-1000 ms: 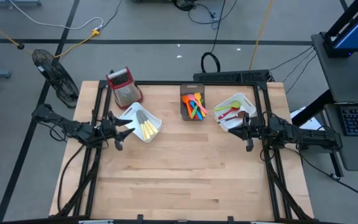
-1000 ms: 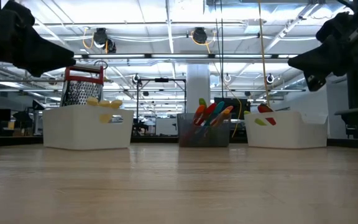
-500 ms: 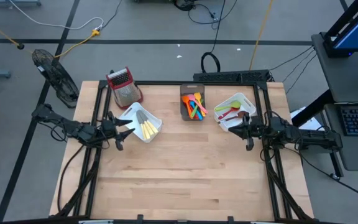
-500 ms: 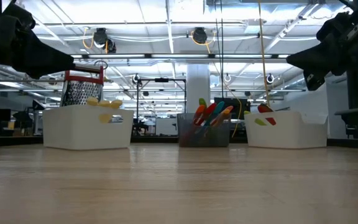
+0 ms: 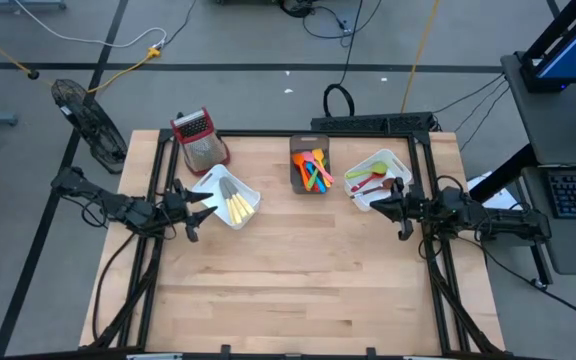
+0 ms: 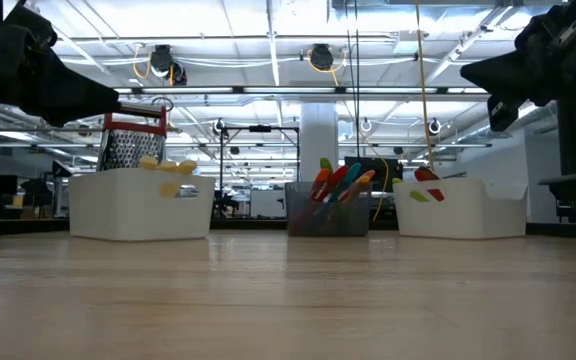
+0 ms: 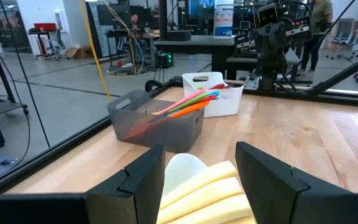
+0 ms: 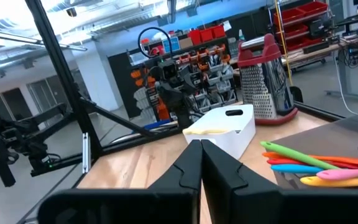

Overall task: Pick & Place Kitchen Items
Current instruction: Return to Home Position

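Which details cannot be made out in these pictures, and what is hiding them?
1. High view: the coloured utensils in the dark grey bin overlap and are too small to count.
2. Low view: the right white bin wall hides its spoons except the tips.
3. Left wrist view: the yellow knife handles are cut off by the bottom edge.

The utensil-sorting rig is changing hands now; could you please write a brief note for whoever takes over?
Left gripper: jaws open, empty, at the left white bin.
Right gripper: jaws shut, empty, beside the right white bin.
Yellow-handled knives lie in the left bin; green and red spoons in the right bin; coloured utensils in the grey bin.
Done: every utensil in view is binned.
Left: probably nothing.
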